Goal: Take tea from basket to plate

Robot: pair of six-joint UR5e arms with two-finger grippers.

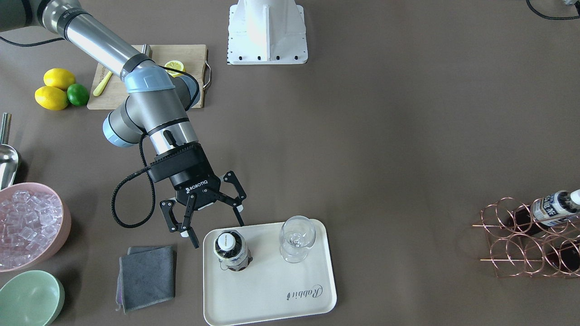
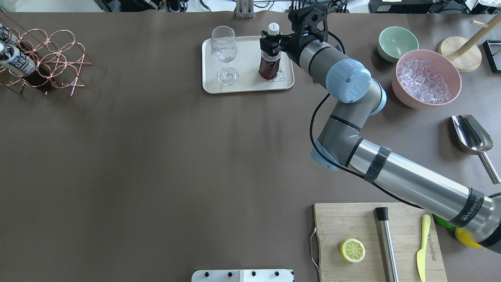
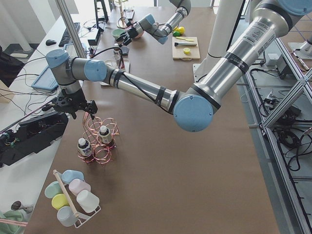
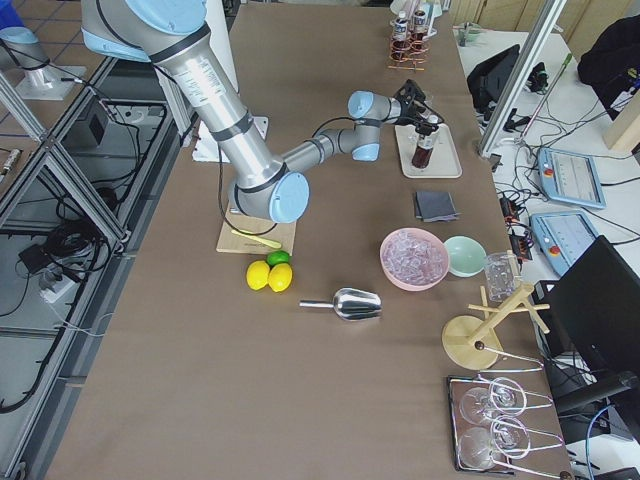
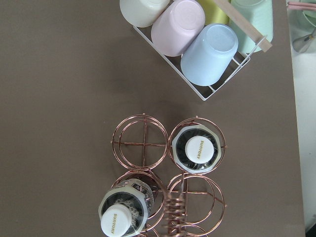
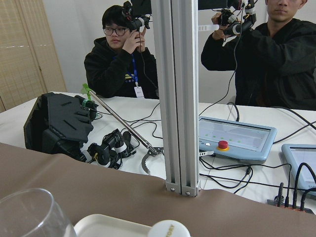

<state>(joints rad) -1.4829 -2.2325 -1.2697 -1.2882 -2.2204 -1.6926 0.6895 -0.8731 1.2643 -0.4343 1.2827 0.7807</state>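
Right gripper [image 1: 218, 233]: seen from the camera facing the robot, fingers spread apart and clamped on nothing, at 10 o'clock from the tea [image 1: 232, 251], close by its cap.
Tea: stands upright on the plate [image 1: 272, 290], in its 10 o'clock corner, white cap up.
Glass [image 1: 297, 237]: clear and stemmed, upright at the plate's 1 o'clock, apart from the tea.
Basket [image 5: 144, 143]: copper wire rack, far right, well apart from the plate, holding two like bottles [image 5: 200, 150].
Left gripper [image 3: 75, 107]: hangs over the basket; its fingers are spread apart.

A brown-topped table [image 2: 156, 156] stands before a plain white wall [image 6: 74, 29].
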